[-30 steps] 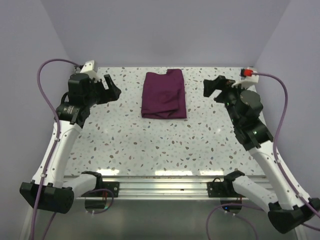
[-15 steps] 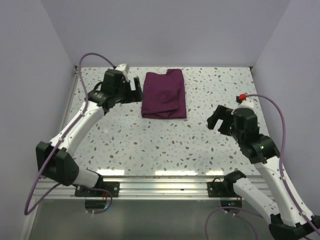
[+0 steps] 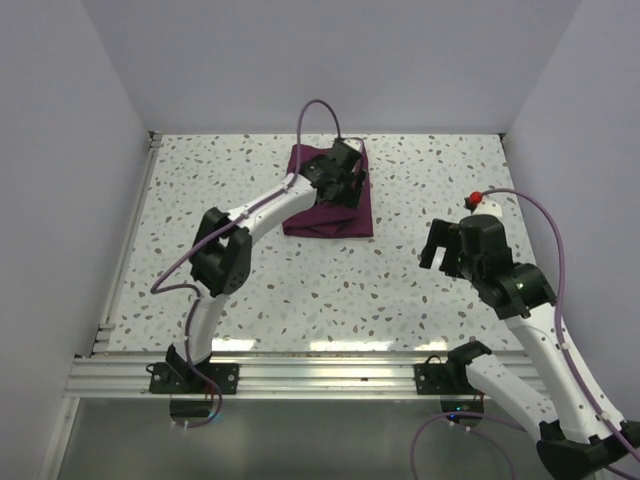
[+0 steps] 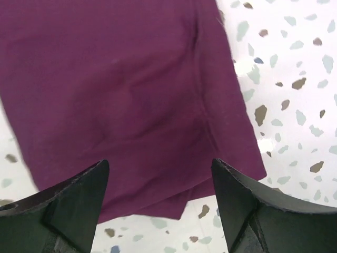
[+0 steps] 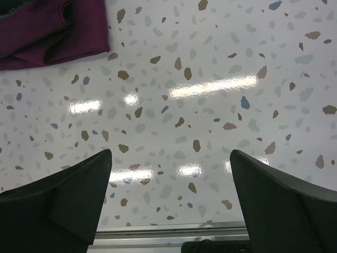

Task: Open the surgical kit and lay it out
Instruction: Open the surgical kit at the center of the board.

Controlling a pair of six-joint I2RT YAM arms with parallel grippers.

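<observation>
The surgical kit shows as a folded dark purple cloth wrap (image 3: pixel 322 216) lying flat at the far middle of the speckled table (image 3: pixel 250 280). My left arm reaches across it, and my left gripper (image 3: pixel 347 181) hangs just over the wrap's right half. In the left wrist view the wrap (image 4: pixel 116 89) fills most of the frame, and the left gripper (image 4: pixel 159 164) stands open above its near edge with nothing between the fingers (image 4: pixel 79 200). My right gripper (image 3: pixel 440 248) is open over bare table to the right, apart from the wrap (image 5: pixel 47 26).
An aluminium rail (image 3: pixel 320 368) runs along the table's near edge and also shows low in the right wrist view (image 5: pixel 168 232). Lilac walls close in the back and both sides. Cables loop off both arms.
My left arm has swung from the far left to over the wrap, and its jaws have stayed open. My right arm drew back toward the near right and shifted only a little since.
</observation>
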